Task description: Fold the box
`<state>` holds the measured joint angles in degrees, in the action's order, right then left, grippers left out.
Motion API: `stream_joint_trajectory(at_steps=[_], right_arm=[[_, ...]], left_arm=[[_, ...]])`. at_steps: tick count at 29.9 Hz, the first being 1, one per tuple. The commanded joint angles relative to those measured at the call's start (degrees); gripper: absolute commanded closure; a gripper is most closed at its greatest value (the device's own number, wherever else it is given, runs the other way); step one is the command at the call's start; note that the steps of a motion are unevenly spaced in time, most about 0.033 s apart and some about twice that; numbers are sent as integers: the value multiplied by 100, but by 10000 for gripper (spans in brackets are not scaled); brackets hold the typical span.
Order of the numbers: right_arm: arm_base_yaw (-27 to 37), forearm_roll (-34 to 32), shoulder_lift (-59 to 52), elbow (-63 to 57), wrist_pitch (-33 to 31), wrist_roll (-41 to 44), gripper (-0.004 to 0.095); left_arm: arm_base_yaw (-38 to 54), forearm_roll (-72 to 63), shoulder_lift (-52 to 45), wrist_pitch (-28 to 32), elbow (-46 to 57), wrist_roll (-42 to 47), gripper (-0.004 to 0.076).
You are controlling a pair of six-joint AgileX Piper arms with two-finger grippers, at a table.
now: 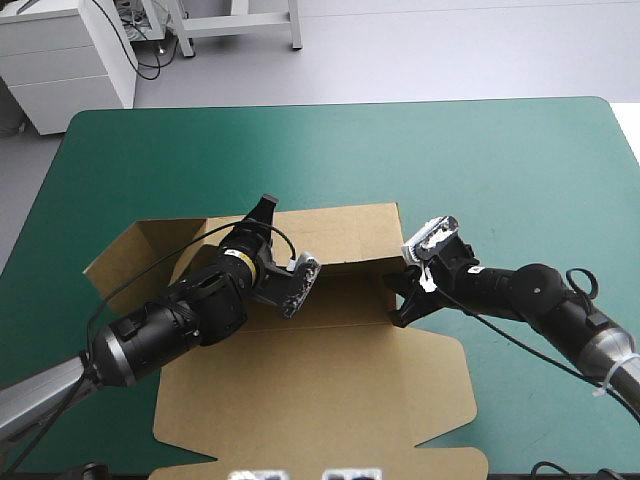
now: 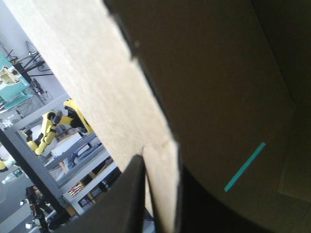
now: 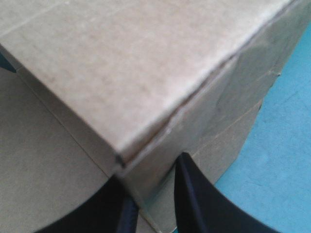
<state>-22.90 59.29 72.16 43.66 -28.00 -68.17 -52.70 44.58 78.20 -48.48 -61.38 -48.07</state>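
Teal-green cover (image 1: 500,150) spreads under the brown box (image 1: 330,390), which lies by the table's near edge, about midway between its left and right edges, with the far wall (image 1: 345,235) raised. My left gripper (image 1: 264,214) is clamped on that wall toward its left end, the board pinched between the black fingers. My right gripper (image 1: 403,300) pinches the wall's right corner, fingers nearly together on the board.

high: above-behind, facing forward-down, far | wrists: hard up against the box (image 3: 121,73) | shared: box
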Motion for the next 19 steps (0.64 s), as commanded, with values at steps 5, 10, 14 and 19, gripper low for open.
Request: stream_joint_trajectory(at_steps=[5, 10, 14, 19], right_arm=[[-151, 539, -49, 184, 423, -102, 927], [-138, 539, -49, 184, 1080, -72, 927], [-138, 539, -49, 184, 1416, -72, 927], [-138, 562, -49, 184, 1727, 22, 927]], left_arm=[[-202, -1225, -77, 561, -321, 394, 351], [-202, -1148, -307, 748, -541, 430, 243], [-202, -1078, -434, 818, -671, 430, 242], [-202, -1089, -547, 763, -891, 430, 242]])
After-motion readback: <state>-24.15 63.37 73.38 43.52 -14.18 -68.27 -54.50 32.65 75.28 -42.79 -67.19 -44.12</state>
